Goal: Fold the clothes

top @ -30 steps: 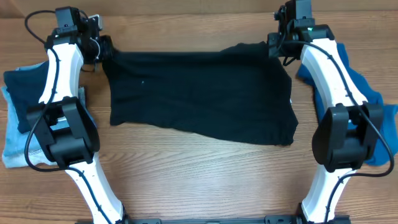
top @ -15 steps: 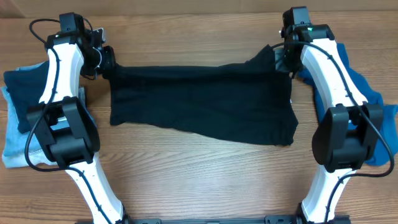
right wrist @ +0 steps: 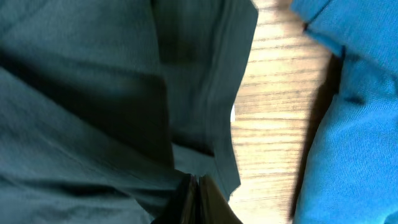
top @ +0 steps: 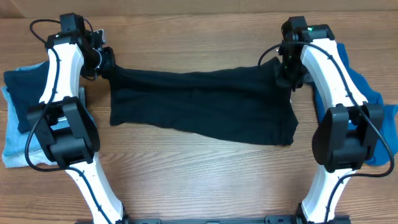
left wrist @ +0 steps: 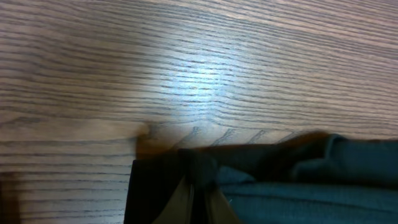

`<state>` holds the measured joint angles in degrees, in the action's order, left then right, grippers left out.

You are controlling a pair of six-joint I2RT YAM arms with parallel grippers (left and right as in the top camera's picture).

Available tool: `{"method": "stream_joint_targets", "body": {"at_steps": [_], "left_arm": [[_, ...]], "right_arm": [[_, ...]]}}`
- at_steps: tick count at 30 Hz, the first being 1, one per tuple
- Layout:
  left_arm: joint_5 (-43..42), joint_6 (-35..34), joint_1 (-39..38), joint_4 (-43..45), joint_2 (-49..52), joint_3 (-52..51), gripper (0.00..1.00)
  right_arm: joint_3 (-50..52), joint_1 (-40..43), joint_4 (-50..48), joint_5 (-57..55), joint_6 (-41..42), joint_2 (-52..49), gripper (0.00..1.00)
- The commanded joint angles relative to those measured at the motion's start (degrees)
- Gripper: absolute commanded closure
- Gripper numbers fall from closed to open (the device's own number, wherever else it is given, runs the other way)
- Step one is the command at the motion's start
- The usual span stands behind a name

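A large black garment point(top: 199, 102) lies spread across the middle of the table. My left gripper point(top: 107, 64) is shut on its far left corner and holds it just above the wood; the pinched cloth point(left wrist: 199, 171) shows in the left wrist view. My right gripper point(top: 285, 70) is shut on the far right corner, lifted and drawn towards the near side, with the cloth point(right wrist: 124, 93) hanging below the fingers point(right wrist: 196, 186). A teal-blue garment point(top: 364, 93) lies at the right, under the right arm, and also shows in the right wrist view point(right wrist: 354, 112).
At the left edge lies a pile with a dark navy piece point(top: 22, 93) on light-blue denim point(top: 13, 146). Bare wood table point(top: 199, 180) runs along the near side. The arm bases stand at the near left and near right.
Both grippers have pulled the far edge of the black garment towards the near side. The right gripper moved more, and its corner now folds over the cloth. The left barely moved lately.
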<state>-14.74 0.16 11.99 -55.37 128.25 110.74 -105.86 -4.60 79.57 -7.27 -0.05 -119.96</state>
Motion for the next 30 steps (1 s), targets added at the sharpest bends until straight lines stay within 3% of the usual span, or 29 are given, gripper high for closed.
{"method": "stream_joint_targets", "body": {"at_steps": [1,9,10,14,20,26,30], "left_arm": [[1.42,1.16,-0.02,-0.09,-1.05,0.74,0.94],[1.42,1.16,-0.02,-0.17,-1.05,0.74,0.93],[1.42,1.16,-0.02,-0.26,-1.05,0.74,0.93],[1.42,1.16,-0.02,-0.31,-1.05,0.74,0.93],[1.44,1.16,-0.02,-0.26,-1.05,0.74,0.92],[1.44,1.16,-0.02,-0.35,-1.05,0.74,0.92],[1.44,1.16,0.00,-0.37,-1.05,0.74,0.92]], "right_arm": [[-0.61,0.24,2.32,0.09,0.24,2.03,0.90],[-0.61,0.24,3.50,0.39,0.24,2.03,0.87],[-0.61,0.24,2.73,2.84,0.20,2.03,0.83],[-0.59,-0.26,1.75,16.70,-7.06,1.60,0.80],[5.70,-2.60,0.00,17.66,-10.58,1.22,0.73],[14.12,-4.02,-10.36,17.38,-10.95,1.22,0.56],[16.57,-4.02,-14.67,17.20,-11.28,1.22,0.54]]}}
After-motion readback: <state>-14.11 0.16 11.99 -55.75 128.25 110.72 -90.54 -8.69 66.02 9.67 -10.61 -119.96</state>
